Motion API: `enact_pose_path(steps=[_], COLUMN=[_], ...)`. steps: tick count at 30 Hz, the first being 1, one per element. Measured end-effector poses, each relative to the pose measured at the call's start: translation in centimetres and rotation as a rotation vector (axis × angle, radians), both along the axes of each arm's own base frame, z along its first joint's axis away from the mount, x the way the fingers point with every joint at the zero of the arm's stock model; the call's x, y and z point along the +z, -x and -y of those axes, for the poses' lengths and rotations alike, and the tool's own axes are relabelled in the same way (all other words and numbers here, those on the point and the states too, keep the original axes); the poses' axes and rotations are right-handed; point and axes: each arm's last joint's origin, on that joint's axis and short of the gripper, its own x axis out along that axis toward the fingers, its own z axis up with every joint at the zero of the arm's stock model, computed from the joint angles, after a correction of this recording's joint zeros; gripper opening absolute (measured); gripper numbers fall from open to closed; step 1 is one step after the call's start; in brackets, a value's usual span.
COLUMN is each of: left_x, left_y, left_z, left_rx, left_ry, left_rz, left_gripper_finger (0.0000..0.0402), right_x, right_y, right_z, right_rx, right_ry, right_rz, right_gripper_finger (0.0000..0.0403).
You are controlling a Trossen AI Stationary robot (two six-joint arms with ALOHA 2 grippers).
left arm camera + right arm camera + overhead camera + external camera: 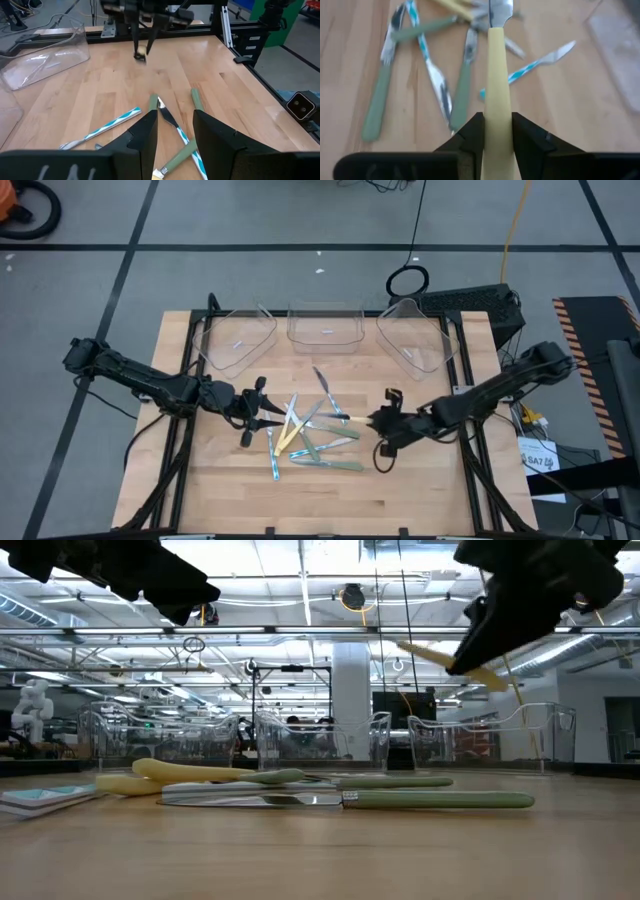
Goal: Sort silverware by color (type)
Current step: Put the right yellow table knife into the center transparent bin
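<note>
your right gripper (pixel 497 131) is pinching a yellow-handled utensil (pixel 497 85), lifted above the table, long axis running straight out from the fingers. the clear trays (pixel 412 335) are lying in a row along the table's back edge. your left gripper (pixel 175 130) is hovering spread over the silverware pile (pixel 310 435).

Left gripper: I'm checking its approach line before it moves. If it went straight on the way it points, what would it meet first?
Probably the right gripper with its yellow-handled utensil, just across from the open left gripper, though depth is unclear. The green-handled utensils lying crossed are below that line.
</note>
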Motion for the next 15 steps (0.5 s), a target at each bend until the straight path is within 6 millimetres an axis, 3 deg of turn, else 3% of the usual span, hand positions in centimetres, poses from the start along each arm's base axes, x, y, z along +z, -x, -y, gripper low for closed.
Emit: enact_pose_path(steps=[15], left_x=[0.9], left_y=[-0.3], left_z=[0.1], left_rx=[-0.015], left_ry=[-0.031], left_rz=[0.108], left_gripper_finger=[0.0134], right_x=[4.4], right_y=[-0.1], right_z=[-1.1], right_rx=[-0.072], right_ry=[0.234], right_rz=[0.188], right_gripper_finger=[0.0074])
